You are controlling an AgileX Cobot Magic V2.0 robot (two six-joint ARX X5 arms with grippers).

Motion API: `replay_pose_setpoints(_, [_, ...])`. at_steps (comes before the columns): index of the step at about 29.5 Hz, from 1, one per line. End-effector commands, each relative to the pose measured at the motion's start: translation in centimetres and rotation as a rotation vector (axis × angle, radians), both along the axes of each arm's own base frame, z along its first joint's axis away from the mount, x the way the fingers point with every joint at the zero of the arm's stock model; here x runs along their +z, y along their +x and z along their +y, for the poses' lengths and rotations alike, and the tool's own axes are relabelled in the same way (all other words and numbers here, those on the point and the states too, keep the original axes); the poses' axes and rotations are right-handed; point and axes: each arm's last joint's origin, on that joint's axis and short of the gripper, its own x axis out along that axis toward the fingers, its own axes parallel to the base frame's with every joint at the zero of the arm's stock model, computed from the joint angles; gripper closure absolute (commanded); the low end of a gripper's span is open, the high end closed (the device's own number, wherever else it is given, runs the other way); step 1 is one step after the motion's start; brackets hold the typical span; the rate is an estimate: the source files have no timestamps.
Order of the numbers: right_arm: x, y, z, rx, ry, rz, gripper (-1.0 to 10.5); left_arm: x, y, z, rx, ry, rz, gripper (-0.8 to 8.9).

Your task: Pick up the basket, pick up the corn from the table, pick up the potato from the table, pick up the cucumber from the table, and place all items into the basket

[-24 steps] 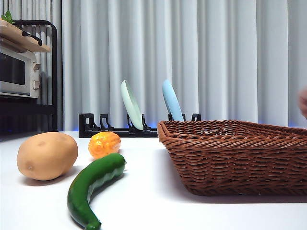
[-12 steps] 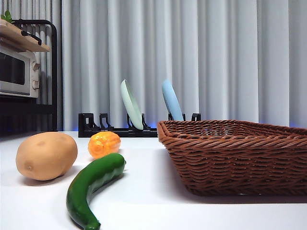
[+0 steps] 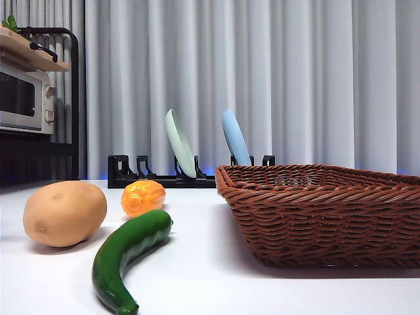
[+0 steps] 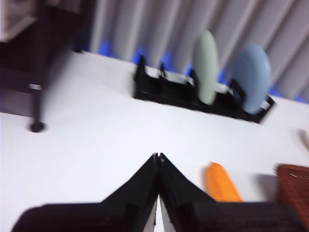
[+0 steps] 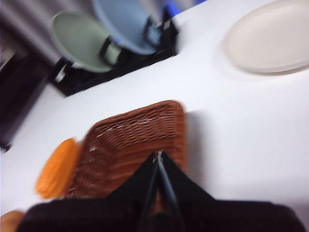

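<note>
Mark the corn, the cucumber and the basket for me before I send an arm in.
corn [image 3: 143, 197], front view, middle of its bumpy orange body.
cucumber [image 3: 128, 248], front view, mid-length on its curved green body.
basket [image 3: 328, 223], front view, on its woven side wall facing the camera.

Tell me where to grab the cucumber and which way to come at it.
Grip the cucumber across its thick middle, coming down from above. It lies flat on the table, curved and tapering to a knobby near end, so the midsection looks the most even part. The potato sits close beside it, so keep the jaws clear of that side.
</note>
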Motion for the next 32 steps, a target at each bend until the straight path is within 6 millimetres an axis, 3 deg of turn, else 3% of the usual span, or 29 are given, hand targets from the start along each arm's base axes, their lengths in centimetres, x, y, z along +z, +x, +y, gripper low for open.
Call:
replay_pose_setpoints(1, [0.9, 1.8, 0.2, 0.087, -0.022, 0.052, 9.5, 0.8, 1.7, -0.1, -0.083, -0.019, 0.074, 8.19])
replay_pose_setpoints(7, [2.6, 5.6, 0.3, 0.230, -0.124, 0.216, 9.4, 2.4, 4.9, -0.5, -0.260, -0.016, 0.207, 8.19])
replay_pose_setpoints(11, [2.8, 7.2, 0.3, 0.272, -0.164, 0.299, 7.6, 3.1, 6.3, -0.6, -0.334, -0.008, 0.277, 8.07])
replay_pose_setpoints(14, [2.5, 8.1, 0.3, 0.281, -0.165, 0.346, 6.4, 3.4, 7.2, -0.7, -0.351, -0.007, 0.309, 6.23])
replay_pose_setpoints(15, [2.2, 8.3, 0.3, 0.281, -0.164, 0.361, 6.2, 3.5, 7.5, -0.8, -0.355, -0.008, 0.316, 5.15])
replay_pose_setpoints(17, [1.8, 8.6, 0.3, 0.286, -0.171, 0.379, 6.2, 3.6, 7.8, -1.0, -0.365, -0.010, 0.323, 4.51])
replay_pose_setpoints(26, [-1.4, 10.3, 0.5, 0.281, -0.228, 0.543, 6.2, 2.9, 8.8, -2.5, -0.426, -0.004, 0.367, 4.54])
replay_pose_setpoints(32, [-4.9, 12.1, 2.0, 0.359, -0.231, 0.672, 6.3, 2.4, 9.2, -3.3, -0.445, 0.008, 0.393, 4.54])
